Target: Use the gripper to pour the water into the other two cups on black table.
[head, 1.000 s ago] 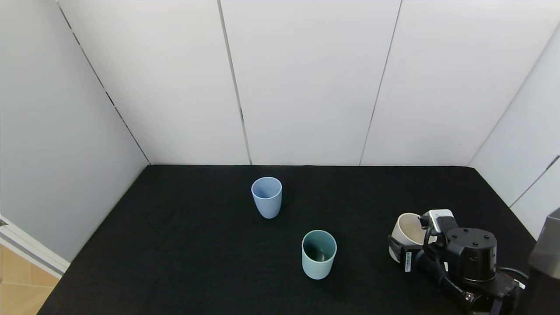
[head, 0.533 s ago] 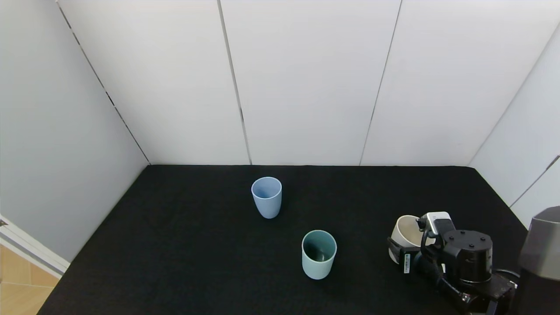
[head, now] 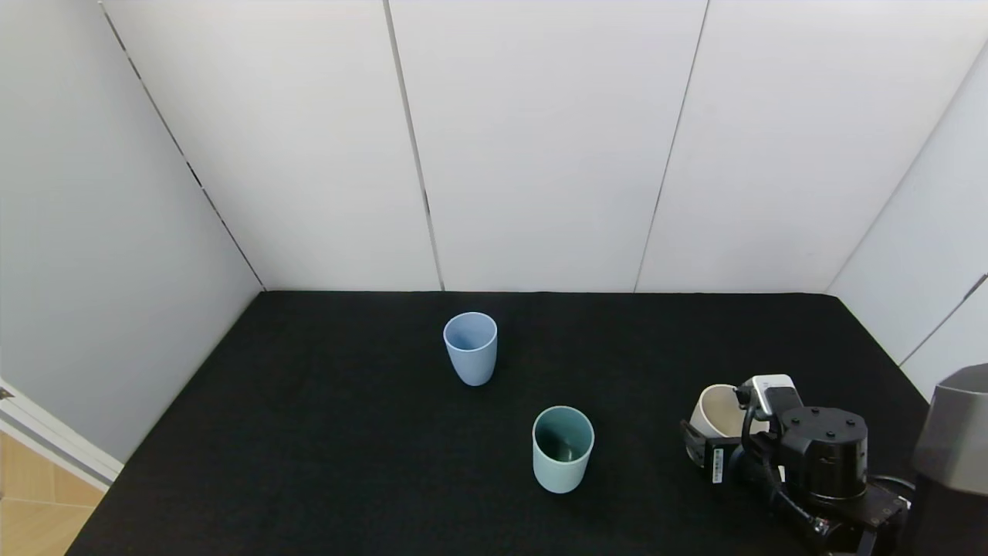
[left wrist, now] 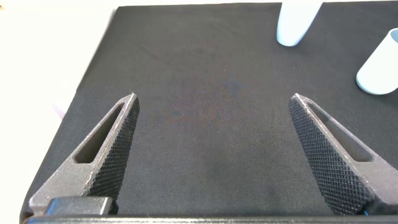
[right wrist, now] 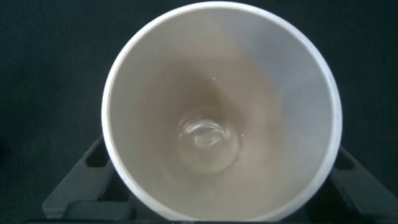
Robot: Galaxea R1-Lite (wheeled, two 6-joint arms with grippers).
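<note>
A: What is the right gripper (head: 722, 440) doing?

B: It sits low at the table's 4 o'clock corner, a black cylindrical wrist with a small silver-grey box on top and black cables. Its fingers (right wrist: 84, 180) are dark, ribbed wedges, and they are opening on both sides of a cream cup (head: 718, 413), so it is letting go of that cup.

A: What is the cup like?

B: Smooth, matte, handleless, round at the rim and tapering toward the base. In the right wrist view it fills the picture, and a small pool of clear water (right wrist: 208, 134) lies at its bottom.

A: And the other arm?

B: The left gripper (left wrist: 214, 155) shows only in its own wrist view. Its two textured, triangular fingers are spread wide apart over bare cloth, holding nothing.

A: Where are the two cups to be filled?

B: Both stand upright on the black table (head: 309, 432), a flat, felt-like surface. The green cup (head: 563, 449), pale mint outside and darker teal inside, is at about 9 o'clock from the right gripper, near but clearly apart. The blue cup (head: 470, 347), pale and matte, is farther off at about 10 o'clock, toward the table's middle, well apart from the green one.
</note>
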